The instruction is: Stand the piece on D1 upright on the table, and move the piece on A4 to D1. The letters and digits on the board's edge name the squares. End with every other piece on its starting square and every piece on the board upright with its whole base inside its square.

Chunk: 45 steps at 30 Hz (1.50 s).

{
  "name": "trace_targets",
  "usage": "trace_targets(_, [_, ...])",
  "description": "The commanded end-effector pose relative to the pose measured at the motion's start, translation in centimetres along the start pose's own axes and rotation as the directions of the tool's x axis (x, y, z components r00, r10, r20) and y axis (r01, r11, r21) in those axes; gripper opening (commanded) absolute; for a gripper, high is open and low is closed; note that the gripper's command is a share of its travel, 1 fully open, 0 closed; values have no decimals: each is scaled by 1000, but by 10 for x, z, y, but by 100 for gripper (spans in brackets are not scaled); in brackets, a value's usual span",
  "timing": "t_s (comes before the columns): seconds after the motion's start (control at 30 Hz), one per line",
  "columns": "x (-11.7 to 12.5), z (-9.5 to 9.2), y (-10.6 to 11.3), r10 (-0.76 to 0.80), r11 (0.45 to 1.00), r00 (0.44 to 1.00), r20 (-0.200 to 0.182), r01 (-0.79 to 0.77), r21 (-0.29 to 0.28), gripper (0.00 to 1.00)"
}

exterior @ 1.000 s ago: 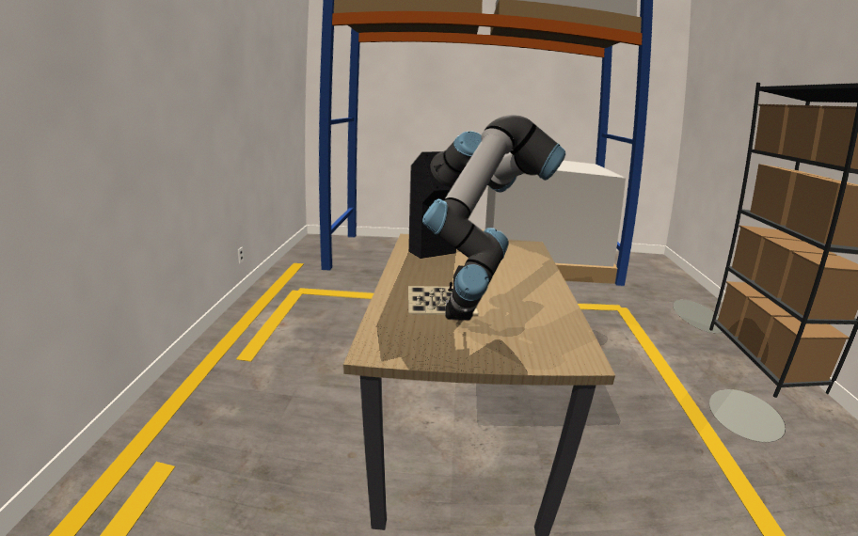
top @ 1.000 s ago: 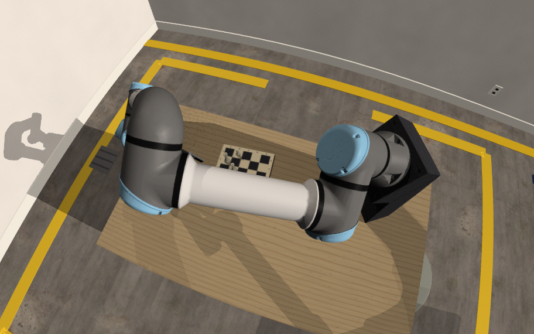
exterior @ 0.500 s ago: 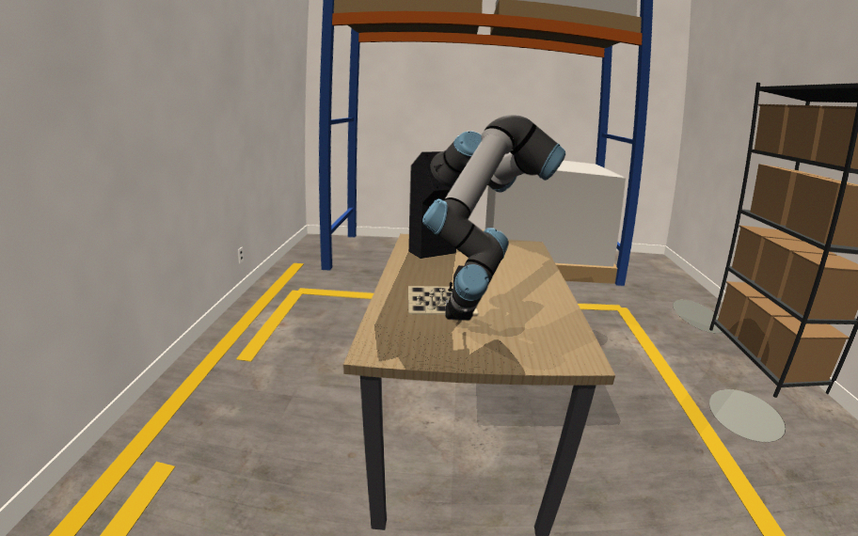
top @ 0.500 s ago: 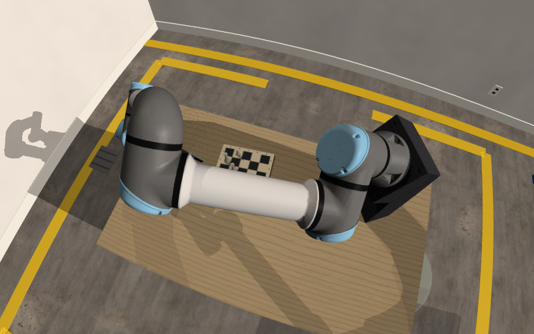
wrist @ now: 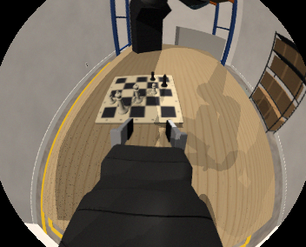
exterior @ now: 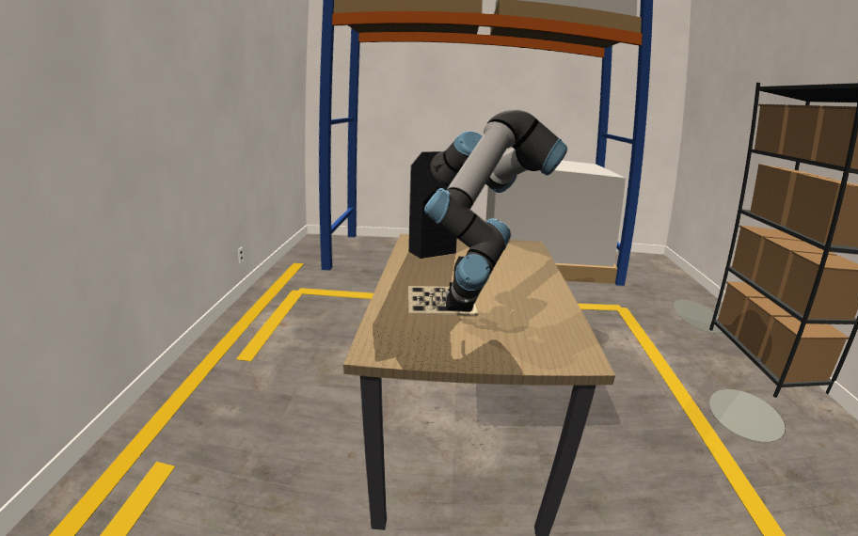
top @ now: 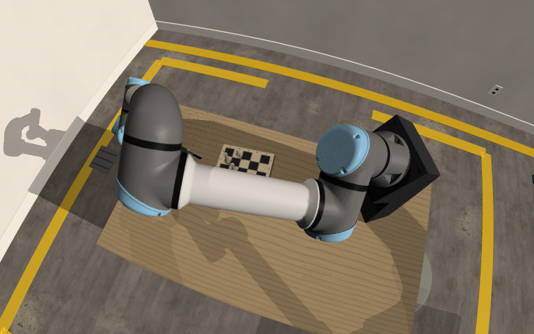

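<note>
The small chessboard [wrist: 139, 98] lies on the wooden table; it also shows in the top view [top: 246, 160] and the exterior view [exterior: 429, 298]. Several pale pieces [wrist: 136, 94] stand on its middle squares. Two black pieces [wrist: 159, 80] stand at its far right. My gripper [wrist: 149, 125] is open, low over the table just off the board's near edge. A small pale piece [wrist: 160, 131] sits on the table between the fingers, close to the right one; I cannot tell if it is upright. In the top view the arm hides the gripper. The square labels are too small to read.
The arm's black base block [top: 401, 166] stands at the table's far end. A blue rack [exterior: 479, 100] and a pale crate [exterior: 565, 212] stand behind the table. A shelf of cardboard boxes [exterior: 812, 226] stands on the right.
</note>
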State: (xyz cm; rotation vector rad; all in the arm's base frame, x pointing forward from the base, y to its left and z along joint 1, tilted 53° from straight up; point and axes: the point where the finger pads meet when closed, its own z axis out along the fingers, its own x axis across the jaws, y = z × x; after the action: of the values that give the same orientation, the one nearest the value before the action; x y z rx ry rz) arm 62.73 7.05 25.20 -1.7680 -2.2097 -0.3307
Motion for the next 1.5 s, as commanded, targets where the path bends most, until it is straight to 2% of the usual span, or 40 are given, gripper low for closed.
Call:
trace_targets(0.0, [-1,-21,-23,0,1000,1000,1,0,-2,100])
trace_targets(0.07, [-1,-21,-23,0,1000,1000,1,0,-2,100])
trace_targets(0.3, [-3,-41,-46,0,1000,1000,1,0,-2,100])
trace_targets(0.87, [-3,-39,-46,-4,1000,1000,-1,4,-18,100])
trace_targets(1.2, [-5,-37,-53,-19,998,1000,-9,19,-67,100])
trace_targets(1.47, [-8,-31,-68,-51,987,999,-18,47,-157,100])
